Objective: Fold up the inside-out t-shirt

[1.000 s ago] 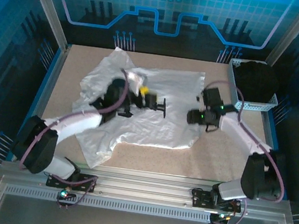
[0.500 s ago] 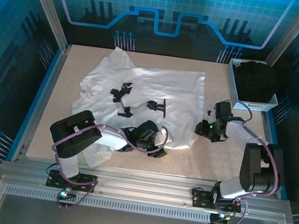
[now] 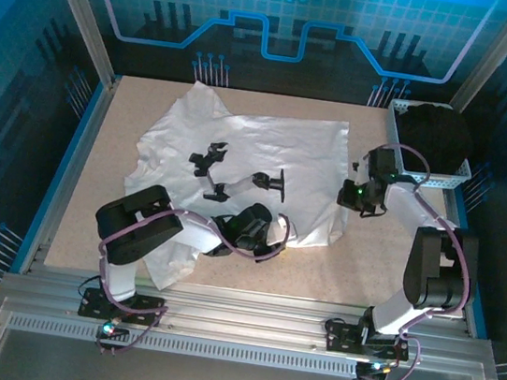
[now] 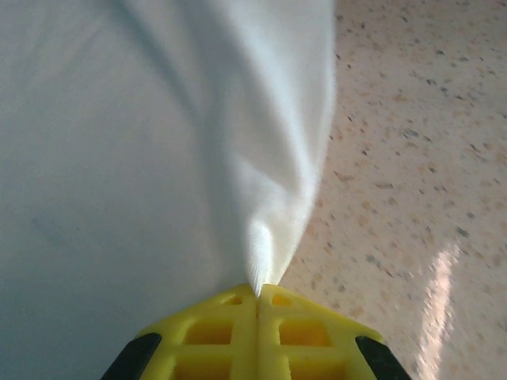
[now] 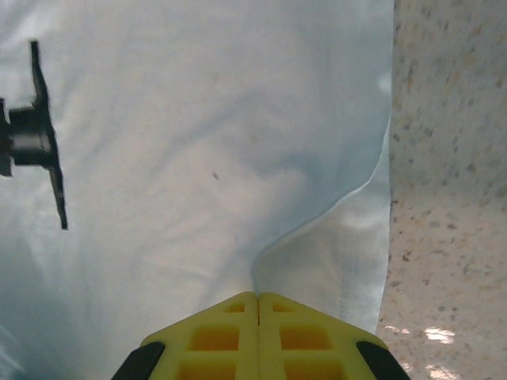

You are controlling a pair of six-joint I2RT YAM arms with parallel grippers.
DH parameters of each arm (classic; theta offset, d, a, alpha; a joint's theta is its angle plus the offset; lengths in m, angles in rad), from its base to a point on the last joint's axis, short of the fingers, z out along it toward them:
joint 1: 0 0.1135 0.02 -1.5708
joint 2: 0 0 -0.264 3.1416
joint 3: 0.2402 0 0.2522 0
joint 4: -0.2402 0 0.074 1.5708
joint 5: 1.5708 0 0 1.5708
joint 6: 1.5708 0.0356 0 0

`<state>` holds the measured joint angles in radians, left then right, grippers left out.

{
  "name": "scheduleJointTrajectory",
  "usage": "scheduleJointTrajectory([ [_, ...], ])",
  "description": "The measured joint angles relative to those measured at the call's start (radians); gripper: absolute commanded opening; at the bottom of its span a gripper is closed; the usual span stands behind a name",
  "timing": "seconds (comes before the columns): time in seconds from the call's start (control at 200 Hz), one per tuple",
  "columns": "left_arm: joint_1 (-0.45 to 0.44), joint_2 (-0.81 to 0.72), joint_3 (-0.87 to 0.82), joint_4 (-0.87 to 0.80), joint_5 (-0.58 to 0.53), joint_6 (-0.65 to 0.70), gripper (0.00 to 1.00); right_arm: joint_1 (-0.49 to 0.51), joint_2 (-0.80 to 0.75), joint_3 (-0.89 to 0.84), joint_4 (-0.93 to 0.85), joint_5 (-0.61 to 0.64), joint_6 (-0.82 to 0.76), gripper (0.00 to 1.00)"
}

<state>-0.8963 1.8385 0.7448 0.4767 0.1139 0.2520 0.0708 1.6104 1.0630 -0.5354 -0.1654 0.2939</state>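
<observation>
The inside-out t-shirt [image 3: 259, 148] lies spread over the back left of the speckled table, white and wrinkled. My left gripper [image 3: 270, 238] sits at the shirt's near hem. In the left wrist view its yellow fingers [image 4: 230, 332] are pressed together, and a peak of white cloth [image 4: 261, 237] rises from between their tips. My right gripper [image 3: 347, 198] is at the shirt's right edge. Its yellow fingers [image 5: 214, 336] are shut too, pinching the cloth [image 5: 198, 142] where a folded-over edge curves away.
Small black shapes [image 3: 206, 157] [image 3: 273, 183] lie on the shirt's middle; one [image 5: 32, 134] shows in the right wrist view. A white basket [image 3: 430, 177] holding a black garment [image 3: 436, 135] stands at the back right. Bare table [image 3: 366, 263] lies to the shirt's right.
The left arm swung back from the shirt's middle to its near hem. The right gripper stayed at the shirt's right edge. Both grippers closed on cloth.
</observation>
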Motion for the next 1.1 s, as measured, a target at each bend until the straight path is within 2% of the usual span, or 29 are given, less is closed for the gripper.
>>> scheduleJointTrajectory([
  [0.145, 0.029, -0.066, -0.055, 0.017, 0.081, -0.065, 0.0, 0.0, 0.041, 0.092, -0.04, -0.002, -0.023, 0.04],
  [0.275, 0.074, -0.087, -0.082, 0.08, 0.145, -0.125, 0.0, 0.01, 0.151, 0.193, -0.056, -0.031, -0.033, 0.1],
  [0.365, 0.093, -0.087, -0.093, 0.101, 0.169, -0.164, 0.0, 0.027, 0.235, 0.263, -0.059, -0.046, -0.045, 0.22],
  [0.46, 0.096, -0.087, -0.1, 0.112, 0.185, -0.19, 0.0, 0.035, 0.254, 0.267, -0.066, -0.036, -0.052, 0.35],
  [0.57, 0.099, -0.087, -0.105, 0.129, 0.2, -0.212, 0.0, 0.035, 0.198, 0.196, -0.055, -0.022, -0.053, 0.42],
  [0.68, 0.103, -0.085, -0.106, 0.146, 0.21, -0.229, 0.0, 0.035, 0.068, 0.055, -0.047, -0.034, -0.043, 0.43],
  [0.81, 0.103, -0.082, -0.106, 0.159, 0.218, -0.238, 0.0, 0.035, -0.039, -0.082, -0.021, -0.08, -0.025, 0.39],
  [1.1, 0.103, -0.064, -0.106, 0.166, 0.225, -0.253, 0.0, 0.036, 0.101, -0.1, 0.068, -0.155, -0.005, 0.35],
])
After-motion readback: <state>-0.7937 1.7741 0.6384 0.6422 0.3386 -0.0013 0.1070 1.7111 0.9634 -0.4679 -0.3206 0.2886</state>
